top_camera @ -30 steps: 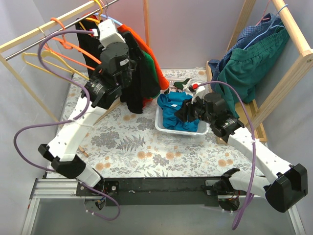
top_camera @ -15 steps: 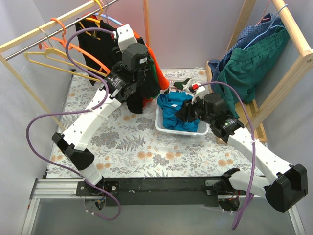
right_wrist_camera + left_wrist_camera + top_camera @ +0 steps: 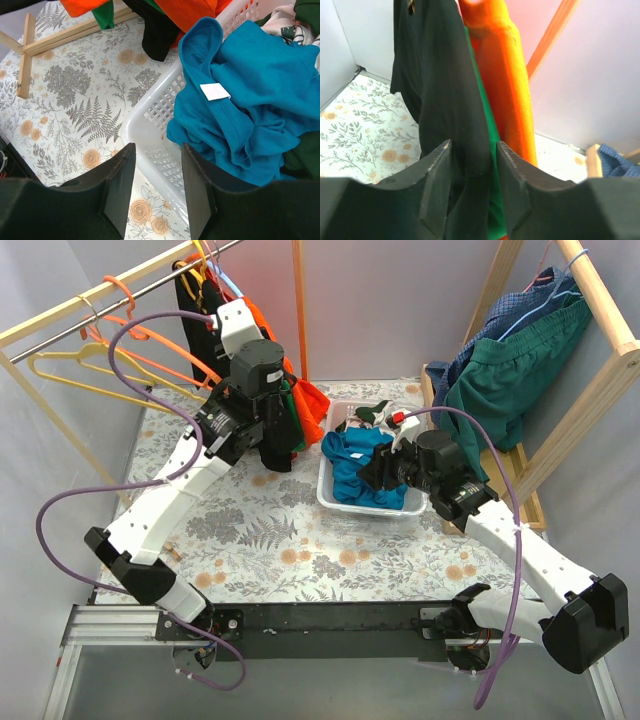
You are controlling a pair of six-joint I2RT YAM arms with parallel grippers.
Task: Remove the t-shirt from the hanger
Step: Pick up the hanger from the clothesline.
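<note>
The t-shirt [image 3: 437,85], black, hangs from the wooden rack [image 3: 60,310] at the far left of the bench [image 3: 290,540]. It is pressed against a green garment [image 3: 492,150] and an orange garment [image 3: 500,65] on the same rail. Its lower part drapes toward the bench. Its hanger is hidden behind the left arm in the overhead view and cut off at the top of the wrist view, so I cannot tell how the collar sits on it.

A white basket [image 3: 150,120] stands to the right with a teal shirt [image 3: 260,90] heaped in it. Bare orange hangers [image 3: 150,340] and a yellow hanger [image 3: 70,375] hang further left on the rail.

The left claw [image 3: 472,150] is partly open around a bunched fold of the black cloth, which fills the narrow gap between its fingers. The right claw [image 3: 158,150] hangs over the basket's near rim, partly open and holding nothing.

This looks like the pulling-off step: the grip is not yet made and the shirt is not yet free. The next move likely calls for closing on the cloth and drawing it down and sideways so one shoulder slips off the hanger's arm. It should go gently, so the hanger does not lift off the rail or the neighbouring garments drag along.
</note>
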